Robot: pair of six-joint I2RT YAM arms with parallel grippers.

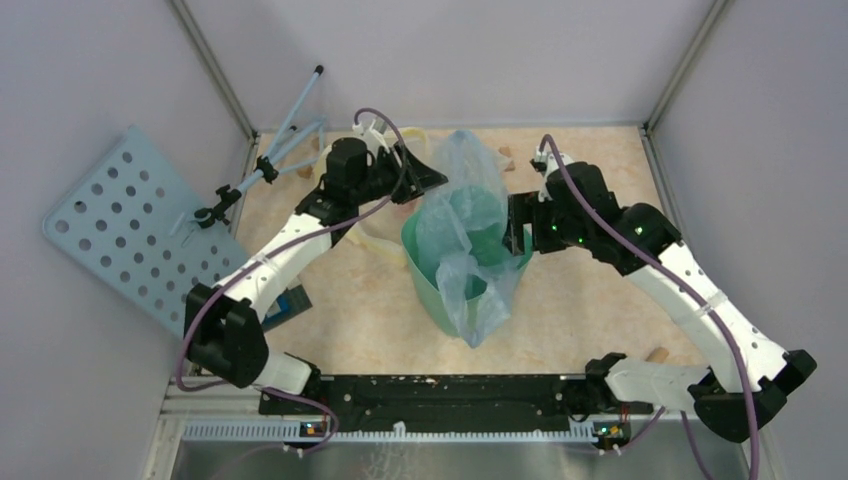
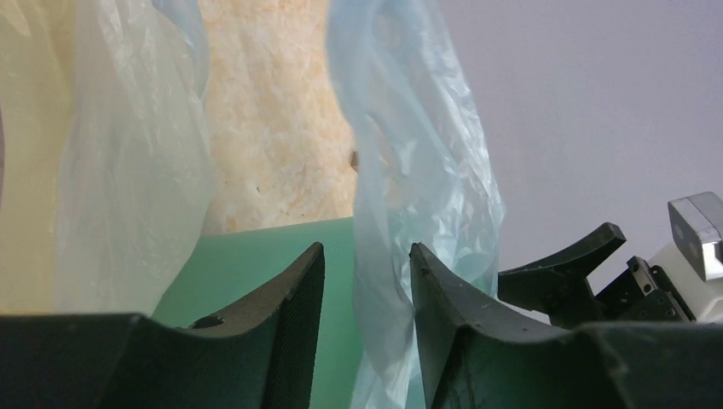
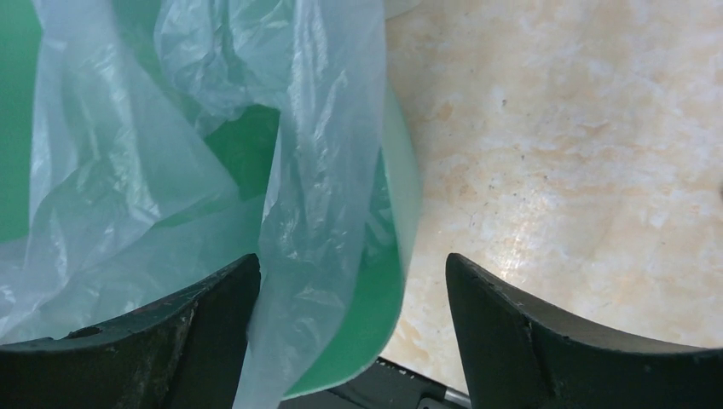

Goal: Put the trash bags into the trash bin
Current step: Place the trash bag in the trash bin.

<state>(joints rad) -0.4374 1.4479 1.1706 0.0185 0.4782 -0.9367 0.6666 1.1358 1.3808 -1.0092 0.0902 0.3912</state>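
Left wrist: left gripper point(image 2: 367, 249) half-spread, trash bags point(image 2: 426, 170) film loose between; right gripper point(image 3: 351, 260) gapes astride trash bin point(image 3: 375, 324) rim. Featherlight, limp, slippery film likely needs pinching where bunched.

pale-blue bag point(image 1: 466, 165), mint-green bin point(image 1: 422, 272)

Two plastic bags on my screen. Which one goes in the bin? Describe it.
Start at the mint-green bin in the middle of the table. The pale-blue bag is draped in and over it, thin and crinkly. Unlike the whitish bag beside the bin, it is tinted blue and see-through.
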